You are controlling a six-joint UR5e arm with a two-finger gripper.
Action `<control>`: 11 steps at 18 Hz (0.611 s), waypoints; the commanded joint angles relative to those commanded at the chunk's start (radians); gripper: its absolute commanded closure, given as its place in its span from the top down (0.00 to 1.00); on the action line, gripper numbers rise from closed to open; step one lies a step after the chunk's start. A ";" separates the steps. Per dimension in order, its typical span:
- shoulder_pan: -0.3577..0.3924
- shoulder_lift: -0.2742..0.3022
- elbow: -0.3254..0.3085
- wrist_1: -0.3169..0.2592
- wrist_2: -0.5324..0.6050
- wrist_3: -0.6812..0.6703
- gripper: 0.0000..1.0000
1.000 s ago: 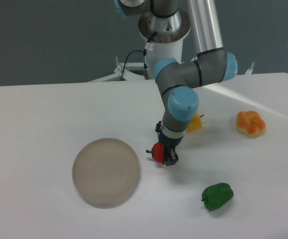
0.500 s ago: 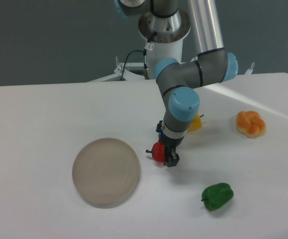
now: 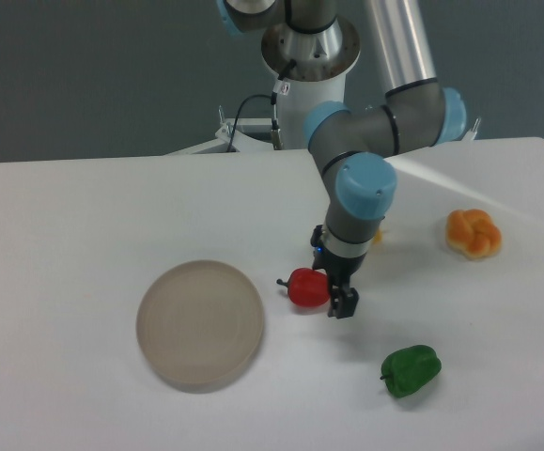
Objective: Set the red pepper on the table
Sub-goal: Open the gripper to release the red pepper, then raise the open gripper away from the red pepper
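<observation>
The red pepper (image 3: 306,287) lies on its side on the white table (image 3: 84,235), just right of the plate, its dark stem pointing left. My gripper (image 3: 339,293) hangs point-down right beside the pepper's right side, low over the table. Its fingers no longer enclose the pepper, which shows whole and rests by itself. One dark fingertip (image 3: 345,303) shows nearest the camera.
A round beige plate (image 3: 200,324) lies left of the pepper. A green pepper (image 3: 411,369) sits at the front right, and an orange knotted bun (image 3: 474,233) at the right. The arm's wrist hides nearly all of a yellow item (image 3: 381,234) behind it.
The gripper has let go of the red pepper and shifted right. The pepper now lies free on the table where it was being held.
</observation>
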 joint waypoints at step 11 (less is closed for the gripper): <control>0.043 -0.135 0.294 -0.068 0.110 0.060 1.00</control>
